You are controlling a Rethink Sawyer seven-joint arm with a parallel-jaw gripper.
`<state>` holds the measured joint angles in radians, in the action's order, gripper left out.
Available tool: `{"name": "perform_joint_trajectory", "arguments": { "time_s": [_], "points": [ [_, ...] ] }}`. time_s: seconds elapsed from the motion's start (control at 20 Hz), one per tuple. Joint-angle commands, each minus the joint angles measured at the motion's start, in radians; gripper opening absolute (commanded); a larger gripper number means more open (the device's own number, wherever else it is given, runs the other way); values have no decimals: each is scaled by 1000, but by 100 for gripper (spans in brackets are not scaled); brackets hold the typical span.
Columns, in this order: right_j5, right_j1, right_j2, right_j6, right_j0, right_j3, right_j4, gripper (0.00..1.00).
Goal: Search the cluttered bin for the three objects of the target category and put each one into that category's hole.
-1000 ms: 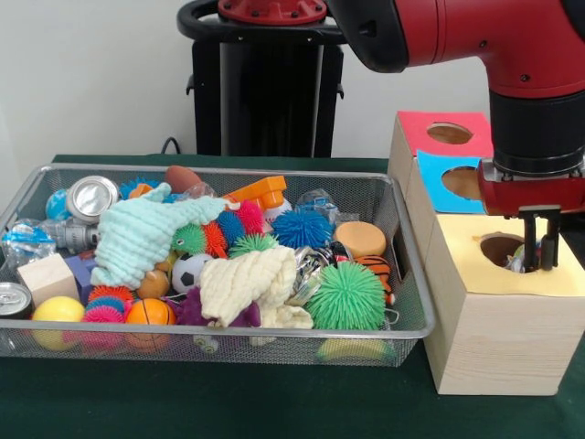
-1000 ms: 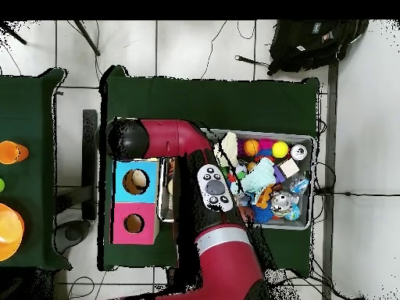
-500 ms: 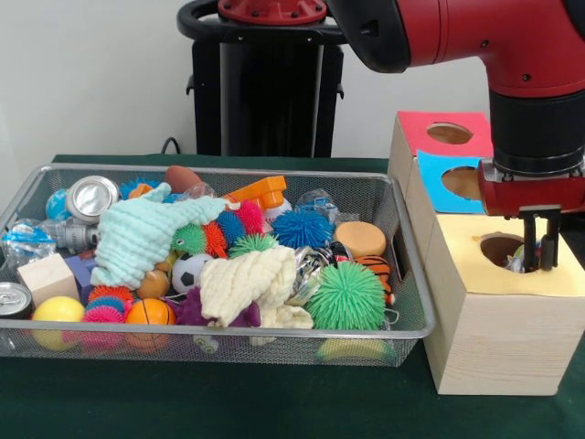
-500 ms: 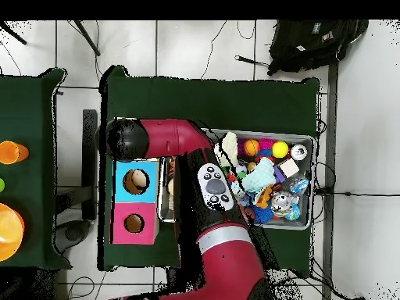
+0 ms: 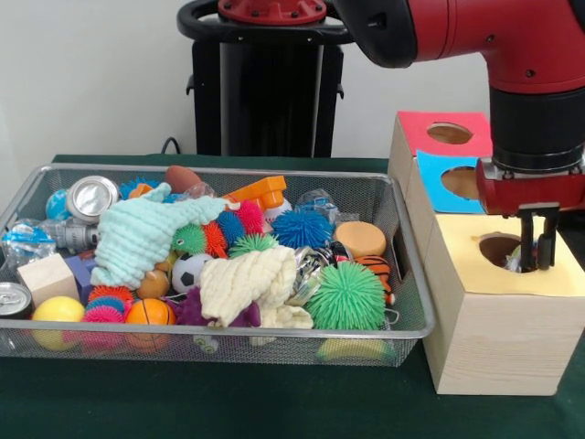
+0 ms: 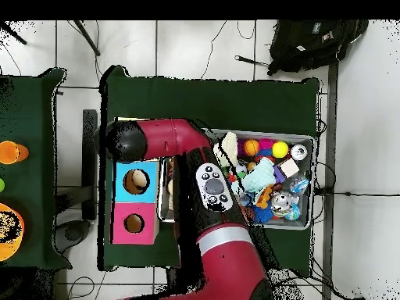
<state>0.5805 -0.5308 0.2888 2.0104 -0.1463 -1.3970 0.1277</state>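
My gripper (image 5: 537, 263) hangs at the round hole (image 5: 499, 247) in the yellow top of the pale wooden box (image 5: 494, 338), at the right in the front view. Its fingers stand close together, with their tips at the hole's right edge. A small pale bit of polka-dot cloth (image 5: 513, 265) shows in the hole at the fingertips. The wire mesh bin (image 5: 228, 330) stands to the box's left, full of toys. No other polka-dot cloth shows in it. In the overhead view the arm hides the gripper and the yellow box.
A mint-green cloth (image 5: 137, 233) and a cream cloth (image 5: 247, 283) lie on top of the clutter, among spiky balls, cans and a wooden block (image 5: 46, 277). The blue-topped box (image 5: 448, 169) and the red-topped box (image 5: 439, 133) stand behind the yellow one.
The arm has shifted very slightly; the gripper stays at the yellow box's hole.
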Motion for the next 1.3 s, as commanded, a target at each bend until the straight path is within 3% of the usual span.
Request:
{"name": "perform_joint_trajectory", "arguments": {
  "time_s": [0.05,0.3,0.7,1.3],
  "points": [
    [36,75,-86,-130,-79,-125,184,0],
    [-48,54,-100,-79,-77,-145,232,0],
    [-55,36,-155,-19,-53,-136,309,0],
    [3,18,-95,-55,-97,-148,264,0]
  ]
}}
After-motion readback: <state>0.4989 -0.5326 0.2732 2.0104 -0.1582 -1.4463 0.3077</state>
